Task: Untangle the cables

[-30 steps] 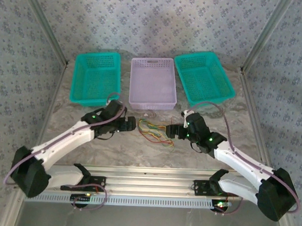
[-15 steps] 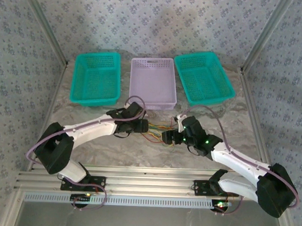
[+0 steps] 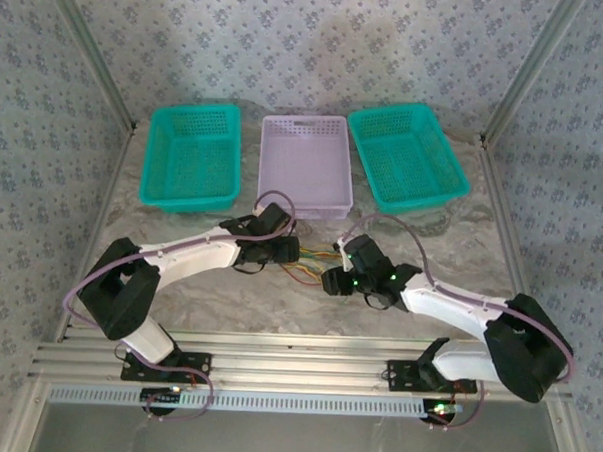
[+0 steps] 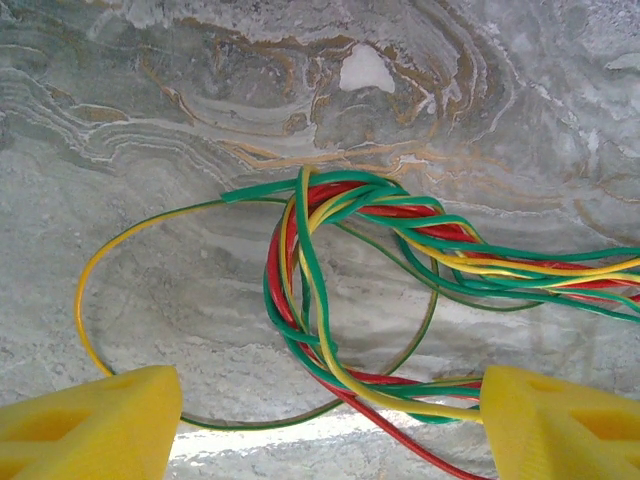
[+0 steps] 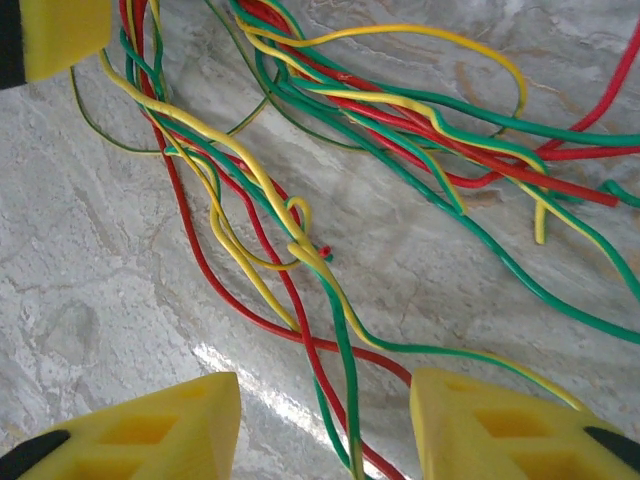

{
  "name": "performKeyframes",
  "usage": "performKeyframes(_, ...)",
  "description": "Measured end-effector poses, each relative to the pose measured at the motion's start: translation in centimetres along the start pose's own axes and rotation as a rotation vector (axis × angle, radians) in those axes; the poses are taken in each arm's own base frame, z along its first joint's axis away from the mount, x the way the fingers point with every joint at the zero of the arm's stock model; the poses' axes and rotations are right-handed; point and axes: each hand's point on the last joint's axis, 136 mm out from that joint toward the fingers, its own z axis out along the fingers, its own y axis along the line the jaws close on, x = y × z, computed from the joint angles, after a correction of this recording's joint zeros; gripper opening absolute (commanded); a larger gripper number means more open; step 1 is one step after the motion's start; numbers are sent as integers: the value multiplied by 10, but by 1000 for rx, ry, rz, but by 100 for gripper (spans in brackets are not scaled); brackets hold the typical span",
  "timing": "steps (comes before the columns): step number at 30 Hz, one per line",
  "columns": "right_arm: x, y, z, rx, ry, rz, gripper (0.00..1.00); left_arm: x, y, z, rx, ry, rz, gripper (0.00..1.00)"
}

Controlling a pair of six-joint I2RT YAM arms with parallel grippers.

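Nearest us, our left pincer [image 4: 330, 420] and right pincer [image 5: 325, 430] both stand apart, poised over the cables [image 3: 315, 262], which lie knotted on the desk [image 3: 228, 303] between them. If we close on several twisted strands at once, we could tighten the loop or drag the whole bundle toward the purple basket [image 3: 306, 166].

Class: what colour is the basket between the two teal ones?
The middle basket is pale lilac; the top external view shows it best.
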Motion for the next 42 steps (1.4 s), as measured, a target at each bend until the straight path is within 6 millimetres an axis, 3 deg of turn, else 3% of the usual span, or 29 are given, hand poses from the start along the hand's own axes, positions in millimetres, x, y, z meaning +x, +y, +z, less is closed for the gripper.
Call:
performKeyframes(7,-3,0,6,33,30,-14,11,-2,-4,7,3,0,-4,76)
performKeyframes(13,-3,1,6,35,41,-25,1,0,-10,17,11,27,-26,72)
performKeyframes(21,-1,2,4,32,48,-41,0,2,-27,24,69,48,-65,63)
performKeyframes(27,-3,3,-1,29,40,-48,0,12,-33,28,81,77,-65,61)
performKeyframes(37,-2,3,-2,30,41,-49,0,13,-37,28,92,76,-93,34)
performKeyframes(42,-1,1,-3,41,44,-49,0,13,-36,29,88,73,-91,4)
